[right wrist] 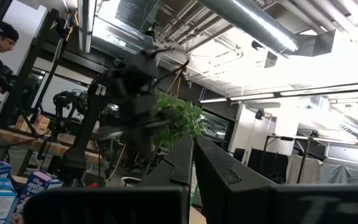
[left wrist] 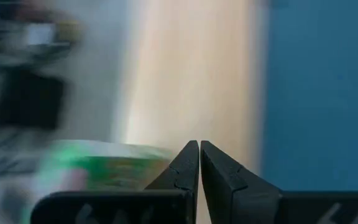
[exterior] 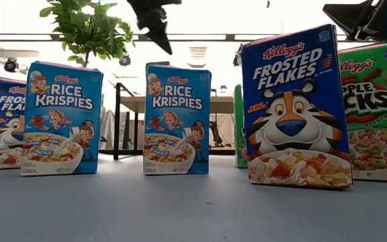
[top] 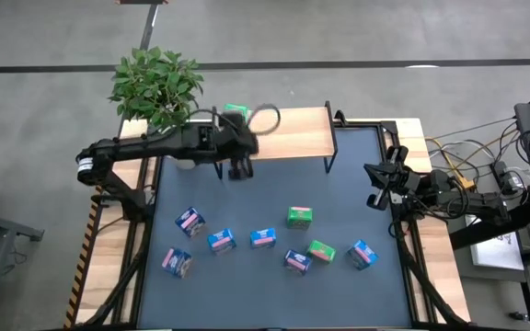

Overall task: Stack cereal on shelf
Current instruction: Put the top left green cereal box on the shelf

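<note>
Table: a dark blue-grey top that carries everything; the shelf stands along its far edge and the loose cereal lies across its near half.
Shelf: one light-wood board on thin black legs, bare apart from one box near its back edge.
Plant: one, leafy, at the table's far left corner beside the shelf.
Left gripper: fingers pressed together and holding nothing, over the shelf's front edge, near the green box on the shelf.
Right gripper: fingers together and empty, waiting at the table's right edge.
Cereal count: nine boxes, one on the shelf and eight on the table.
Green boxes: three. One is on the shelf; the other two, the upper green box and the lower green box, lie right of the table's middle.
Blue boxes: six, all on the table. Four lie toward the near left, starting at the leftmost blue box, and two toward the near right, ending at the rightmost blue box.
Step in hand: it looks like the gap between a placement and the next pick, with one box shelved and eight to go.
Next move: the left arm would need to swing back over the table, spread its fingers and come down over one box, probably a nearer blue one, without knocking its neighbours.
</note>
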### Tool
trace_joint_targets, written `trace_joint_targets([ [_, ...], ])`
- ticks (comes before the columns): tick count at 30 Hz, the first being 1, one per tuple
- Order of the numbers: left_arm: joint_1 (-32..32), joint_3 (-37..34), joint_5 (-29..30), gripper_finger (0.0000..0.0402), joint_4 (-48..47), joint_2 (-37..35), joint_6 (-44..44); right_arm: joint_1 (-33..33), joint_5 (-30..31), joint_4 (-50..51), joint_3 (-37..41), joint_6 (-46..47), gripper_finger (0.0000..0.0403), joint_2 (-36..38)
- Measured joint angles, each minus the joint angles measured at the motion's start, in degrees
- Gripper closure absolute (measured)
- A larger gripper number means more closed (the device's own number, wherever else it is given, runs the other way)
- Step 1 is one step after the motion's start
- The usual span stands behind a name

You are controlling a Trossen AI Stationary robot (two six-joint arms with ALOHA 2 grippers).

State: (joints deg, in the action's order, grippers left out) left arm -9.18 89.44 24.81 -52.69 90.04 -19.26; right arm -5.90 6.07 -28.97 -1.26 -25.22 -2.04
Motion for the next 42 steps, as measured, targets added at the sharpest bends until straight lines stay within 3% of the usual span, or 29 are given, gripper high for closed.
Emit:
trace_joint_targets([
  [2,0.16,-1.87,-0.35,0.0401,-1.08,0.02,0.59,0.01,0.00,0.00,0.00,-0.02,0.0394,0.00],
  [10,-3.74,-7.24,8.59,0.0401,4.32,0.03,1.30,0.01,0.00,-0.02,0.00,-0.21,0.0394,0.00],
  [18,-7.21,-9.80,9.41,0.0401,10.19,0.04,1.79,0.01,0.00,0.00,0.00,-0.32,0.0394,0.00],
  [23,-8.78,-11.38,13.09,0.0401,14.13,0.25,1.82,0.00,0.00,0.10,0.00,-0.30,0.0394,0.00],
  [30,-9.73,-11.38,13.31,0.0401,17.21,0.82,2.64,0.01,0.00,0.13,0.00,-0.49,0.0394,0.00],
  [42,-9.79,-12.21,13.28,0.0402,14.12,0.85,5.50,0.01,0.00,0.22,0.00,-0.43,0.0394,0.00],
])
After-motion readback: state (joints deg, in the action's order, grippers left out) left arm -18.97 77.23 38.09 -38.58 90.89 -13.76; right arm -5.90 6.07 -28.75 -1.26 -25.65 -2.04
